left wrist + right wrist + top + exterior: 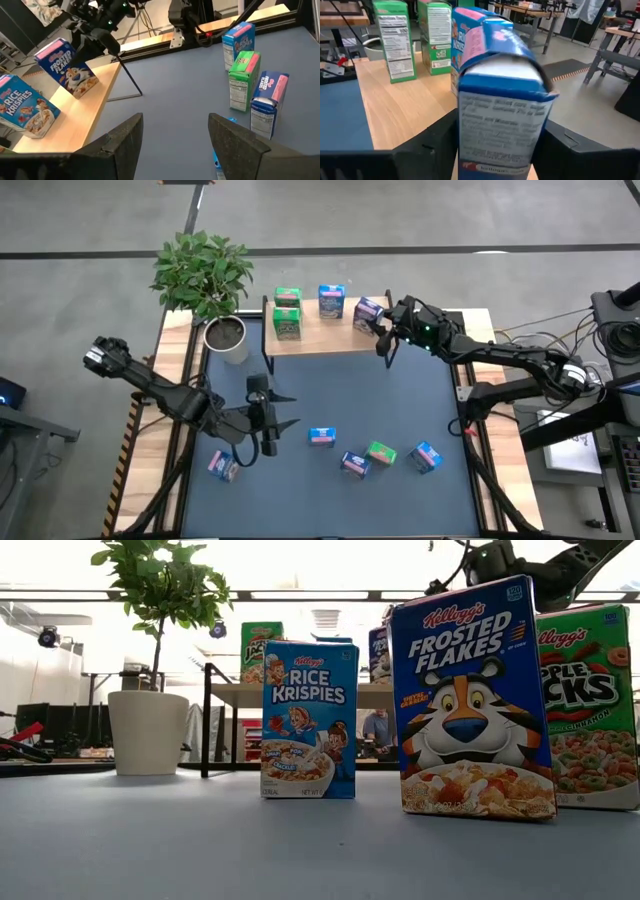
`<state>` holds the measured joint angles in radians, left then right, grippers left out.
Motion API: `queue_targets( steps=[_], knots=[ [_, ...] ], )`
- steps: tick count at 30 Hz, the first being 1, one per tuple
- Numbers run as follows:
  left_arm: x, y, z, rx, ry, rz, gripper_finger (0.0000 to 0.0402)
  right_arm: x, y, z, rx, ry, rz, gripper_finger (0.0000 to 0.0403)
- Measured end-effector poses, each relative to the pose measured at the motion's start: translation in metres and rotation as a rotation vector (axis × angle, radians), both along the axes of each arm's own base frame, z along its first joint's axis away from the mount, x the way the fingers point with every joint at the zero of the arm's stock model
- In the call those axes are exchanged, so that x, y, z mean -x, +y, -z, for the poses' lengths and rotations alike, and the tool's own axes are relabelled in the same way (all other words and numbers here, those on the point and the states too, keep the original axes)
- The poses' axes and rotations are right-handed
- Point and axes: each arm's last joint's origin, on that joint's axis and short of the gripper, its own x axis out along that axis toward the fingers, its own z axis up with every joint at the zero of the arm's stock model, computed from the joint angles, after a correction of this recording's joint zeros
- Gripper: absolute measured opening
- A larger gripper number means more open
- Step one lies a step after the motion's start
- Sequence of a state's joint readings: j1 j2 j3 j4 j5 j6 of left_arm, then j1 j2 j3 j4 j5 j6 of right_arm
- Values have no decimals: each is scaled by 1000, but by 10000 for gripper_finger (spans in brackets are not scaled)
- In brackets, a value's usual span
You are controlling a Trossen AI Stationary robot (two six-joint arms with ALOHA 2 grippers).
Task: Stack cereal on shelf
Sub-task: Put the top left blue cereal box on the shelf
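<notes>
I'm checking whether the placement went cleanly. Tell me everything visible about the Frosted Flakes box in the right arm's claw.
The Frosted Flakes box is a small blue cardboard carton with a pink top, a tiger and a cereal bowl on its front and fine print on its side. The right claw is shut on it, a finger on each side. It sits tilted at the right end of the light-wood shelf, apart from the Rice Krispies box; whether its base touches the board is unclear.

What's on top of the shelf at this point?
On the shelf stand two green boxes and a blue Rice Krispies box. The right gripper holds a Frosted Flakes box at its right end; contact underneath is hidden.
</notes>
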<state>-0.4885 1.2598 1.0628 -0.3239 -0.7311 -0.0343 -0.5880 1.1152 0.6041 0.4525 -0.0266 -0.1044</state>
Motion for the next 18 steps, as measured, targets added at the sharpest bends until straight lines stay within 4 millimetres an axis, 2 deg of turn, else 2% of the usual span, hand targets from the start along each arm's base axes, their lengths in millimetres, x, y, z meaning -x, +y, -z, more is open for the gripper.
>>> queue_targets(
  steps=[5, 9, 18],
  knots=[
    [0, -1, 0, 3, -4, 2, 204, 2, 1, -2, 0, 0, 1, 219],
    [0, -1, 2, 11, -3, -2, 195, 7, 4, -15, 0, -23, 2, 227],
    [1, -1, 32, 39, -3, 14, 180, 25, 20, -52, -73, 15, -1, 224]
  ],
)
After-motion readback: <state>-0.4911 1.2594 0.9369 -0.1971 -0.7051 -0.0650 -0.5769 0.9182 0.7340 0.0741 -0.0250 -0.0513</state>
